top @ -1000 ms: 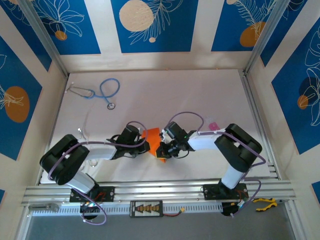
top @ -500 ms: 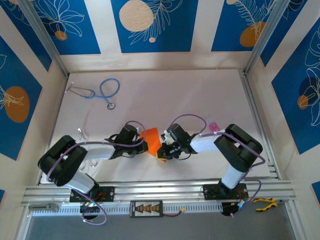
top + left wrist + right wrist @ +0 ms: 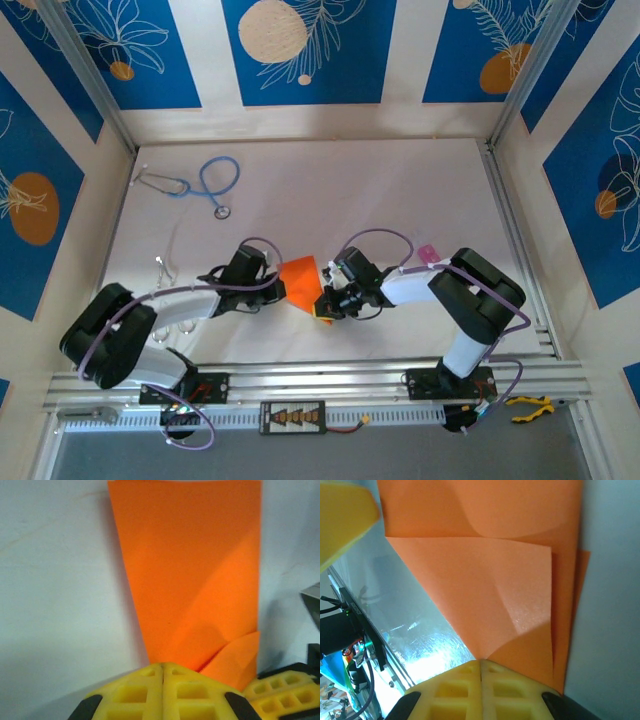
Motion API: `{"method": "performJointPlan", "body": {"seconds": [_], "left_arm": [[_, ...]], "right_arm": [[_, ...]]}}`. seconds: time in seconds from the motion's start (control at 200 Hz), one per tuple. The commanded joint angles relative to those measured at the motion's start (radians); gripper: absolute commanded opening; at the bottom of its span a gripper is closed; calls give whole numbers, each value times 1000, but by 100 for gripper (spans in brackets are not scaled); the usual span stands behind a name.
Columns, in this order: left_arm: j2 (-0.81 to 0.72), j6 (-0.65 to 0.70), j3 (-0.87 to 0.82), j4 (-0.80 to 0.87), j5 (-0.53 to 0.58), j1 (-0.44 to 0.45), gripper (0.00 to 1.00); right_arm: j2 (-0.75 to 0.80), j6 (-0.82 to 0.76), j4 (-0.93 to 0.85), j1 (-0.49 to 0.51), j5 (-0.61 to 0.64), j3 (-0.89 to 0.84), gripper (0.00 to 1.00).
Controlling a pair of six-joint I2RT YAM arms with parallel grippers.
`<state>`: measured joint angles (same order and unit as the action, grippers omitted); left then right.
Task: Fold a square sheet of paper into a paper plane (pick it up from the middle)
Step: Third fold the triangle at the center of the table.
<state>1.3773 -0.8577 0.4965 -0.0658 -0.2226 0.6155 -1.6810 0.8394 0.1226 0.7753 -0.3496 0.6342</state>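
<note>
The square sheet of paper is bright orange and folded into a tapering strip with diagonal flaps, a rough paper plane shape, lying mid-table between both grippers. My left gripper is shut, its yellow tips resting on the strip's narrow end. I cannot tell whether it pinches the paper. My right gripper is shut on the pointed corner of a folded flap. One of its fingers shows at the lower right of the left wrist view.
A blue stethoscope lies at the table's far left. A small pink thing sits just beyond the right arm. The aluminium rail runs along the near edge, and walls close in on both sides.
The left arm's elbow swung out to the left and its gripper drew slightly left along the paper. The right gripper stayed in place with the flap.
</note>
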Motion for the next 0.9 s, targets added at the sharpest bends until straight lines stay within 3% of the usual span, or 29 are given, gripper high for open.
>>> {"method": "performJointPlan", "body": {"seconds": [0.0, 0.18, 0.375, 0.7, 0.895], "left_arm": [[-53, -23, 8, 6, -4, -5, 6], [-48, -68, 4, -82, -43, 47, 7], [61, -76, 31, -145, -47, 116, 7], [136, -91, -32, -181, -24, 90, 6], [72, -30, -19, -61, 1, 41, 7]], "right_arm": [[-27, -8, -155, -5, 43, -36, 0], [-25, -9, -167, -5, 46, -19, 0], [-29, -9, -167, -5, 49, -16, 0], [-26, -12, -174, -5, 50, -16, 0], [-26, -13, -175, -5, 50, -14, 0]]}}
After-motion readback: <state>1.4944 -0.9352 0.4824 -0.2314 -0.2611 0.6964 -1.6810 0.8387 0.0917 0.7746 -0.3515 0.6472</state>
